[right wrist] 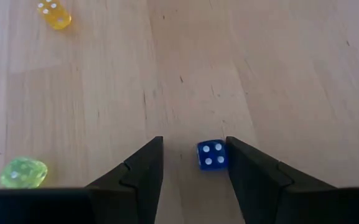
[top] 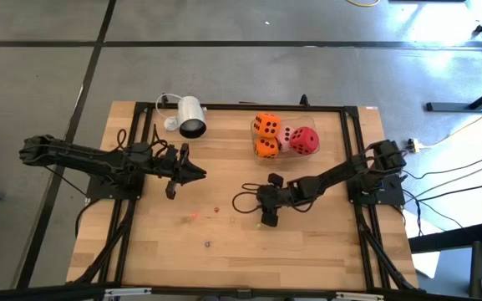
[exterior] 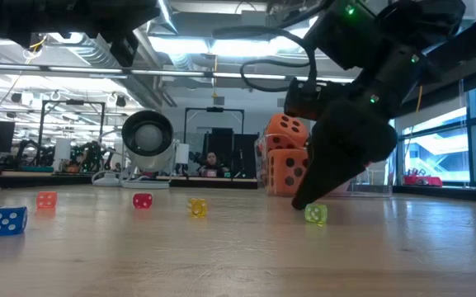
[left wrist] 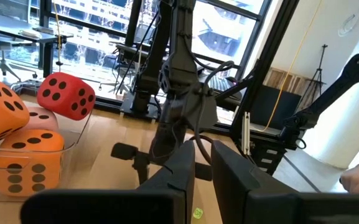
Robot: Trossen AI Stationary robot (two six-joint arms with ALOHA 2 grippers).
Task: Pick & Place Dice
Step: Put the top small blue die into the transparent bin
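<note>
The dice are soft cubes piled in a clear bin (top: 284, 157) at the table's far right: two orange (top: 266, 125) (top: 266, 148), one pale pink (top: 284, 136) and one red (top: 304, 140). The left wrist view shows the red one (left wrist: 67, 94) resting on top of the pink one (left wrist: 42, 118). My right gripper (top: 261, 202) is open and low over the table's middle, nearer than the bin. A small blue die (right wrist: 211, 155) shows in the gap between its fingers, with no touch visible. My left gripper (top: 200, 174) waits left of centre, open by a narrow gap (left wrist: 203, 168).
A white cylindrical camera (top: 190, 117) lies at the far left of the table. Small dice are scattered on the wood: green (exterior: 315, 214) beside my right gripper, yellow (exterior: 197, 206), red (exterior: 143, 200), orange-red (exterior: 46, 200) and blue (exterior: 7, 220). Bare wood lies toward the near edge.
</note>
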